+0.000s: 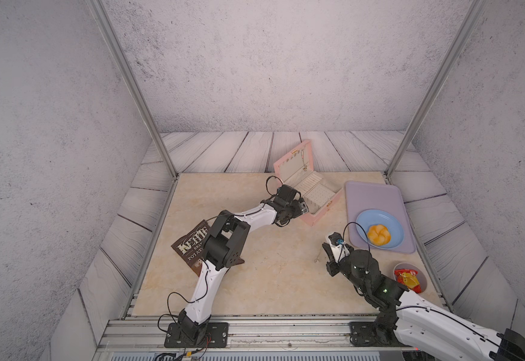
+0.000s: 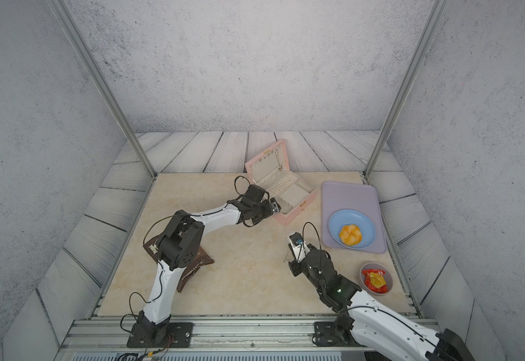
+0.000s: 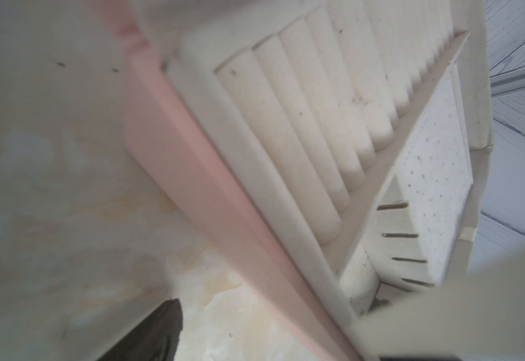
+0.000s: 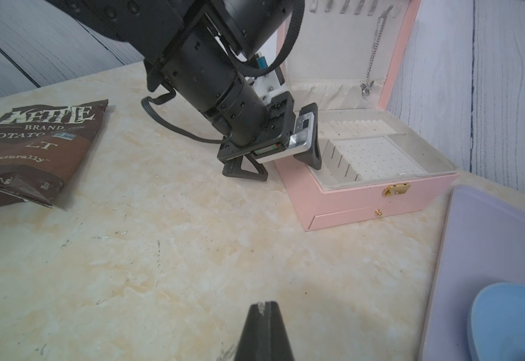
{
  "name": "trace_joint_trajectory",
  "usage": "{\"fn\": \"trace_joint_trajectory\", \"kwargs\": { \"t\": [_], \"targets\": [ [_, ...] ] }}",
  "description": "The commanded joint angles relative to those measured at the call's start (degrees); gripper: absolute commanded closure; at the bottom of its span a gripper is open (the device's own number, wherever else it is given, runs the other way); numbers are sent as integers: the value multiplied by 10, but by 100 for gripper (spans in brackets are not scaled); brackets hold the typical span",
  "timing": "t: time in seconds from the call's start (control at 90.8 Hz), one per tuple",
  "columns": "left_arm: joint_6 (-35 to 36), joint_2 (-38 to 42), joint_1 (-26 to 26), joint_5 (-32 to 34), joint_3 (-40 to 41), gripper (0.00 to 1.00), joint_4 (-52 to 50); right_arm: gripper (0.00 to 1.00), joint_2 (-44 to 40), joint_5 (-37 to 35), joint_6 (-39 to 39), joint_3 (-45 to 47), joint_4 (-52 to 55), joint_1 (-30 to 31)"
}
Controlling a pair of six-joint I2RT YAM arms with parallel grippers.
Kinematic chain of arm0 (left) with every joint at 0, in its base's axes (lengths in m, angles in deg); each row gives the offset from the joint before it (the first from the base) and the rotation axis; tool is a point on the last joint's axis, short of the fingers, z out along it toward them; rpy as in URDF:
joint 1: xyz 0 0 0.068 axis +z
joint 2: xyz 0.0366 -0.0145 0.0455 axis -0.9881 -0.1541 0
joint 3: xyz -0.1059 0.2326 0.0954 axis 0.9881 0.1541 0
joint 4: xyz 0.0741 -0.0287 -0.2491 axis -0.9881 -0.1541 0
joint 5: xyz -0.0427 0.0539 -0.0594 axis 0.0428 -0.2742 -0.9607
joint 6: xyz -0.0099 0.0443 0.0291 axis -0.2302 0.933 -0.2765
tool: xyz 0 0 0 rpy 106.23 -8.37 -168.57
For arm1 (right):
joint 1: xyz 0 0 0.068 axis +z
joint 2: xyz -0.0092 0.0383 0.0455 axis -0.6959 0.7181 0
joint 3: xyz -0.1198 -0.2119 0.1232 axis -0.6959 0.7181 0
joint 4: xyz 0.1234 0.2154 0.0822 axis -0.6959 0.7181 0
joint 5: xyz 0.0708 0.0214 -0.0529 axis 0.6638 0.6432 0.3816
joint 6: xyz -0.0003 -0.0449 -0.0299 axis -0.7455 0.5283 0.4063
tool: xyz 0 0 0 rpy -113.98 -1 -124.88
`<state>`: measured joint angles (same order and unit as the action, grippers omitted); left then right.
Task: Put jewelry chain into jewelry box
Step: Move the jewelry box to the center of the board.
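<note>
Straddling jewelry box [image 4: 364, 200] side wall: left gripper [image 4: 278, 170], jaws spread wide, holding nothing | right gripper [image 4: 262, 308] pinched closed, seemingly on jewelry chain [image 1: 317, 258] dangling toward table [image 1: 255, 281], well apart from the open box.

Two robot arms, the white-and-black left arm [image 1: 206, 281] and its matching right arm [image 1: 436, 325], wore glossy white shells between matte black cylindrical joints [image 1: 223, 247] dotted with small screws. Thin black cables [image 1: 168, 304] looped beside them. Black square base plates [image 1: 219, 333] carried bolts. The left gripper [image 4: 287, 170] had black triangular open-frame fingers [image 4: 314, 150] on a silver bar.
</note>
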<state>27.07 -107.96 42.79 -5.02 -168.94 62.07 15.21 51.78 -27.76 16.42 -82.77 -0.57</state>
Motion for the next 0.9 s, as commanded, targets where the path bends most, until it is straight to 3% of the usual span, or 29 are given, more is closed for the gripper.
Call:
{"fn": "trace_joint_trajectory", "kwargs": {
  "t": [0.0,0.473,0.892],
  "targets": [
    [42,7,5,25,18,2,-82,100,-13,5,-8,-4,10,0],
    [185,108,54,32,163,25,-188,100,-42,16,-9,-5,25,0],
    [274,138,59,122,168,79,-287,100,-59,58,8,-37,74,0]
  ]
}}
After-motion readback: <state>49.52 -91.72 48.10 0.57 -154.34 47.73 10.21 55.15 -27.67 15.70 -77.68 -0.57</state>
